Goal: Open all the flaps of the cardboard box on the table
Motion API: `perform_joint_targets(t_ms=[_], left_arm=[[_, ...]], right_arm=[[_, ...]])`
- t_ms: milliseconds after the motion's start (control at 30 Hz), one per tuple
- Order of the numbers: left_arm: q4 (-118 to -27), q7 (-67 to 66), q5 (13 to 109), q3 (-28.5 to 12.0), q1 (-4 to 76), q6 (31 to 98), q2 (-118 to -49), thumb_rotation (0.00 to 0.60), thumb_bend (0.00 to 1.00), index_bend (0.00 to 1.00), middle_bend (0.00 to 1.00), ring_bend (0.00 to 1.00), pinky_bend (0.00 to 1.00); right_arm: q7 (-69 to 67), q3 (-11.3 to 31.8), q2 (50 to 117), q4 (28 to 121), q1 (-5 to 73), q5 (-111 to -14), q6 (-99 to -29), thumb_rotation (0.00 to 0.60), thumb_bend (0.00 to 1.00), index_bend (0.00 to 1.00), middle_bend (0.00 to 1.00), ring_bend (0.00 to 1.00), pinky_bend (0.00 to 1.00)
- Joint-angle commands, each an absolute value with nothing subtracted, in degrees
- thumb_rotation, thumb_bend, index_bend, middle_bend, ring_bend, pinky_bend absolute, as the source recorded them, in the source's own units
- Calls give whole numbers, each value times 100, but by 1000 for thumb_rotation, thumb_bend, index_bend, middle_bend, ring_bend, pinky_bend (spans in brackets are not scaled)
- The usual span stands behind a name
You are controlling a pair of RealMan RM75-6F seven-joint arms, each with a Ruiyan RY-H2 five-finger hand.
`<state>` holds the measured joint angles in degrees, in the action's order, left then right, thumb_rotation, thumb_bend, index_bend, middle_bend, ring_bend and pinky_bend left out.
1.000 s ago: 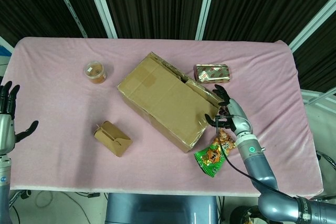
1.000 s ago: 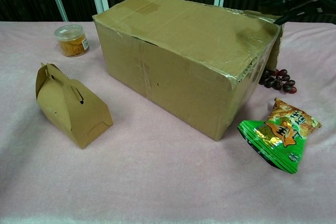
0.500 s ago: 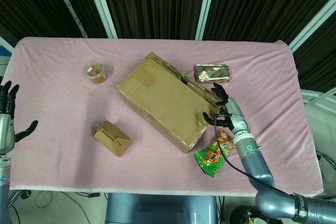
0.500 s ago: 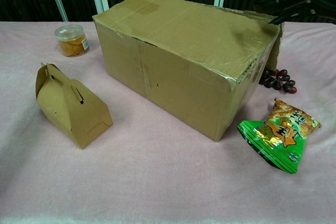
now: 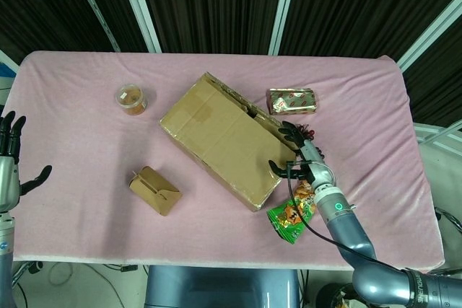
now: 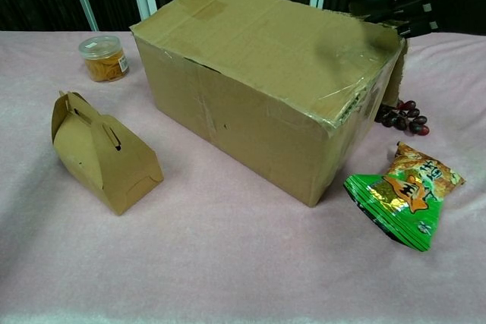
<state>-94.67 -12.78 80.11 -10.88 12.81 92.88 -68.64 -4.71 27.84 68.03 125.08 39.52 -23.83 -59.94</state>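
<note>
The right hand (image 5: 299, 155), fingers spread, lay against the end of the cardboard box (image 5: 216, 138), seemingly at a flap edge. The box sat mid-table with its flaps shut, grapes (image 6: 401, 114) and a green snack bag (image 6: 402, 204) beside it. The left hand (image 5: 10, 160) hung open off the table (image 5: 361, 99).

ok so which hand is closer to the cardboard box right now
Right. The right hand is at the cardboard box, fingers spread against its end by the grapes. The left hand hangs open at the table's far left edge, well clear of the box.
</note>
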Motion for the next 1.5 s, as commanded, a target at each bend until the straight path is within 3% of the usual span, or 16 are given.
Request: perform_joint_targets(t_ms=[33,467,700,1000,1500], left_arm=[[-9467,-1268,8020,-1099,1274,9284,-6864,600,138,0,0,0,0],[-9443,-1264,8035,-1136,1255,9239,-6887,600,138,0,0,0,0],[-9427,-1238,8030,-1151,1245,9205,-6897,600,138,0,0,0,0],[-9392,-1238,8074,-1166,1238,9205,-6921,600,138,0,0,0,0],[-9372,-1240,8073,-1177,1222,9169,-6918,600,138,0,0,0,0]], right_arm=[[-569,2849,6790,12555,3969,-2391,-5999,600,411,55,123,128,328],[-1461,3596,6391,13247,3883,-2219,-5858,600,411,54,119,127,328],[-2149,3951,5907,13499,3738,-2102,-4998,600,411,47,113,125,328],[-2889,4112,5665,13499,3422,-3017,-3670,600,412,43,112,123,328],[-3839,4192,5265,13499,3186,-3531,-2361,600,412,29,90,121,328]])
